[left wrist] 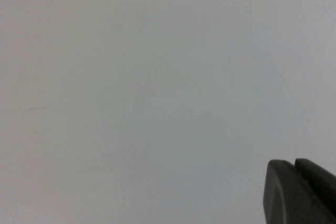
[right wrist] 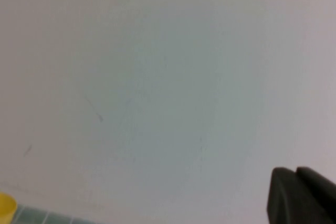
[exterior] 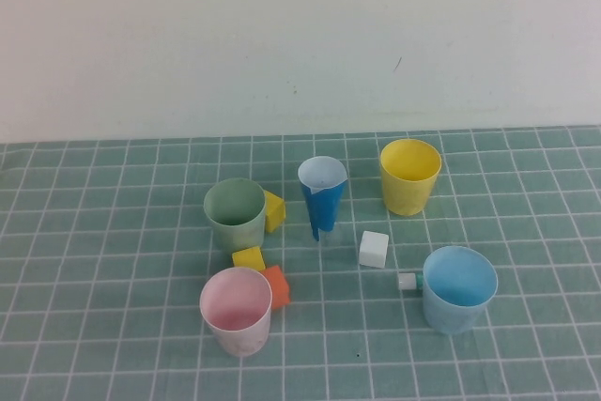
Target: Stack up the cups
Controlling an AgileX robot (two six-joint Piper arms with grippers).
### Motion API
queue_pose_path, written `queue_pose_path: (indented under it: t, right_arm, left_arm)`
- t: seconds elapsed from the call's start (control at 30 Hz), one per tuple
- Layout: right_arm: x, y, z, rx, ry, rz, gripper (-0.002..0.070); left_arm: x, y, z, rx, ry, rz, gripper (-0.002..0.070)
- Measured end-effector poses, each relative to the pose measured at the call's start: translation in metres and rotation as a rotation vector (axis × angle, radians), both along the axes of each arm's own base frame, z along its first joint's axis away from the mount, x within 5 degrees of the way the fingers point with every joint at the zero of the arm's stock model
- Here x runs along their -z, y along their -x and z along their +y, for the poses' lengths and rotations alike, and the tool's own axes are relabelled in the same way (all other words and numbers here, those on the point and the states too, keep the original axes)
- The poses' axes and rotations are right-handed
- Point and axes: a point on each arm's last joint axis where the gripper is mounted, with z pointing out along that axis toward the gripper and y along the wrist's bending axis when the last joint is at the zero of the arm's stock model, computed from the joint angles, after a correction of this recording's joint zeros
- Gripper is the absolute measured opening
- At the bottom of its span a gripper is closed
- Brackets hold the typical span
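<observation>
Several cups stand upright and apart on the green checked cloth in the high view: a green cup (exterior: 235,213), a dark blue cup (exterior: 322,194), a yellow cup (exterior: 409,176), a light blue cup (exterior: 458,288) and a pink cup (exterior: 236,310). Neither arm shows in the high view. My left gripper (left wrist: 294,163) shows only in the left wrist view, fingertips together, facing a bare white wall. My right gripper (right wrist: 296,171) shows only in the right wrist view, fingertips together, facing the wall. An edge of the yellow cup (right wrist: 5,205) shows far off in that view.
Small blocks lie among the cups: a yellow block (exterior: 273,210) against the green cup, another yellow block (exterior: 248,258), an orange block (exterior: 277,285) beside the pink cup, a white cube (exterior: 373,249), and a small white piece (exterior: 407,281) beside the light blue cup.
</observation>
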Motion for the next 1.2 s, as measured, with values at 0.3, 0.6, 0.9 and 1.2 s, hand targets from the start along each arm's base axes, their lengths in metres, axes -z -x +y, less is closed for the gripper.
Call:
queue_pose_path:
  t: [0.3, 0.6, 0.9, 1.2]
  right_arm:
    - [0.009, -0.019, 0.002, -0.043, 0.11, 0.503, -0.0002]
    - [0.024, -0.03, 0.003, -0.07, 0.102, 0.7, -0.0002]
    - [0.026, -0.031, 0.003, -0.068, 0.1, 0.688, -0.0002]
    - [0.025, -0.032, 0.003, -0.068, 0.113, 0.681, -0.0003]
  left_arm:
    - [-0.027, -0.074, -0.009, 0.048, 0.045, 0.506, -0.0002]
    - [-0.013, -0.176, -0.036, 0.249, 0.169, 1.0, -0.0002]
    - [0.023, -0.267, -0.074, 0.376, 0.08, 1.15, -0.0002]
    - [0.065, -0.325, -0.106, 0.359, -0.084, 1.238, 0.0134]
